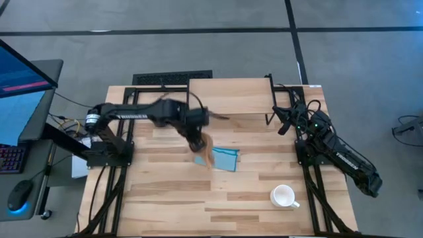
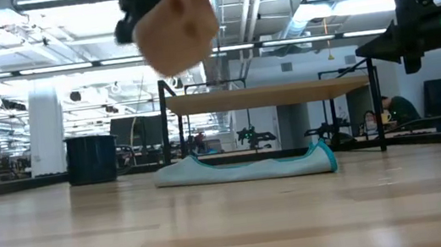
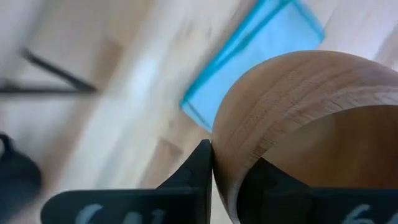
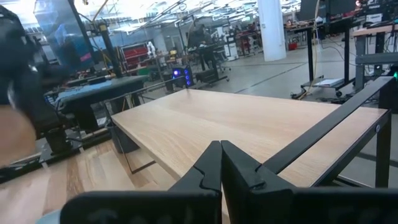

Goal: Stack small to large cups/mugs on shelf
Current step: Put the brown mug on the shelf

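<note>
My left gripper (image 1: 198, 142) hangs over the middle of the table, shut on the small tan wooden cup (image 1: 207, 154). In the low view the cup (image 2: 177, 22) is high above the blue folded cloth (image 2: 248, 167). The white mug (image 1: 284, 196) stands on its base near the table's near right part. The shelf (image 1: 228, 96) stands at the far edge on black legs. I cannot make out the navy mug. My right gripper (image 4: 221, 158) is shut and waits by the shelf's right end (image 1: 284, 122). My left gripper pinches the wooden cup's wall at the rim (image 3: 224, 158), with one finger (image 3: 200, 171) outside and the other (image 3: 270, 183) inside the hollow. The fingers come from above, slanting down. The cup is lifted clear of the table and tilted, over the blue cloth.
The blue cloth (image 1: 225, 158) lies flat on the table just under the held cup. The shelf's thin black legs (image 2: 376, 107) stand behind it. Bare tabletop (image 1: 165, 192) lies on the near left side. A monitor and keyboard sit off the table's left.
</note>
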### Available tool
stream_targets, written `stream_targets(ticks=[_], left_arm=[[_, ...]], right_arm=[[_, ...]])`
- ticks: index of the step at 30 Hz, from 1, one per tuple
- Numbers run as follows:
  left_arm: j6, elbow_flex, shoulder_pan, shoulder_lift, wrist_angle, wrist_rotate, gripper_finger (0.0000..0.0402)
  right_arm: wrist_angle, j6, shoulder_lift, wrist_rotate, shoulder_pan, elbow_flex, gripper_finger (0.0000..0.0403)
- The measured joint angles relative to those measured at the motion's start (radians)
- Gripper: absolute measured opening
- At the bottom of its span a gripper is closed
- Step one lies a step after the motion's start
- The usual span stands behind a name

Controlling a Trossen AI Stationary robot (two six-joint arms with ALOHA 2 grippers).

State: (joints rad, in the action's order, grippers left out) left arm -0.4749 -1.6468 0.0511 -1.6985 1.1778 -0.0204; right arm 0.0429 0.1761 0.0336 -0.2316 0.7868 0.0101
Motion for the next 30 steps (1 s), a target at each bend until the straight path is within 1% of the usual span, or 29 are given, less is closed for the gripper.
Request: stream_targets(ticks=[3,6,12,19,24,26,30], left_arm=[[0.089,-0.112,0.039,0.000,0.042,-0.013,0.0021],[0.188,-0.204,0.082,0.000,0.045,-0.013,0.0021],[0.353,-0.325,0.182,0.000,0.091,0.007,0.0021],[0.489,-0.356,0.328,0.000,0.126,0.016,0.0021],[0.619,-0.357,0.439,-0.005,0.087,0.078,0.0021],[0.686,-0.357,0.477,-0.006,0.071,0.095,0.0021],[0.872,-0.357,0.531,-0.006,0.028,0.100,0.0021]], right_arm=[[0.000,0.000,0.000,0.000,0.000,0.000,0.0026],[0.000,0.000,0.000,0.000,0.000,0.000,0.0026],[-0.001,0.000,0.000,0.000,0.000,0.000,0.0026],[-0.002,0.000,0.000,0.001,0.000,0.000,0.0026],[-0.002,0.000,0.000,0.001,0.000,0.000,0.0026],[-0.002,0.000,0.000,0.001,0.000,0.000,0.0026],[-0.002,0.000,0.001,0.001,0.000,0.000,0.0026]])
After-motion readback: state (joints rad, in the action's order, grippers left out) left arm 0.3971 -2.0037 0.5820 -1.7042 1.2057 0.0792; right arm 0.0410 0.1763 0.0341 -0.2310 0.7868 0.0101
